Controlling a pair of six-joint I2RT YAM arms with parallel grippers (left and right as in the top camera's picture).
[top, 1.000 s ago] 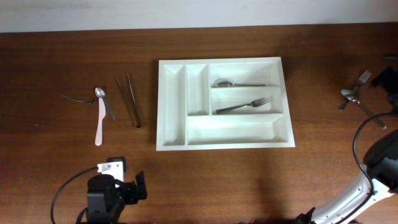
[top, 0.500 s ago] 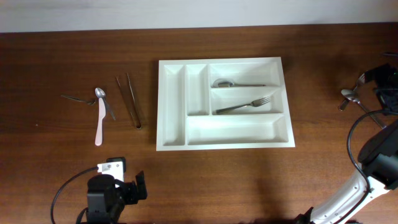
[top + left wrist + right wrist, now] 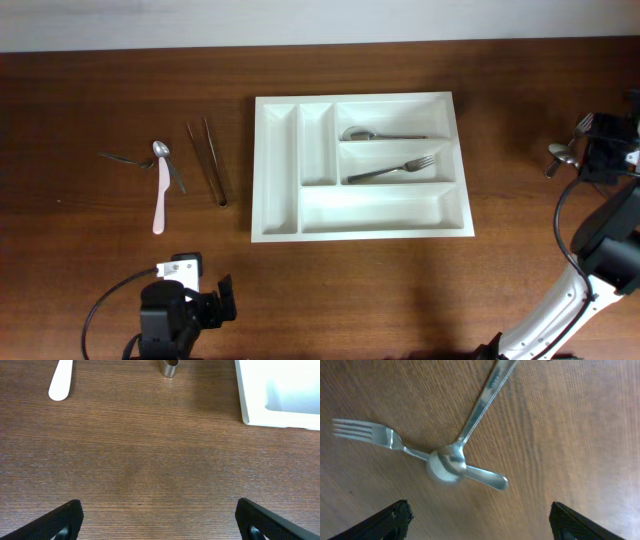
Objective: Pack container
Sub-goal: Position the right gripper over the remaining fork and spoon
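Stretching beneath a pale strip of wall, a dark wood-grain table carries the white tray at its centre. A spoon and a fork lie in the tray's upper two long compartments. Tongs and a pale knife rest well to its left. The left gripper hovers over bare wood near the front edge, jaws spread wide, empty. The right gripper, likewise wide and holding nothing, hangs above a loose fork crossed by a loose spoon at the far right.

surface: 1 dark brown wood-grain table, fills most of view | backdrop: pale plain wall along far edge | light: even, soft
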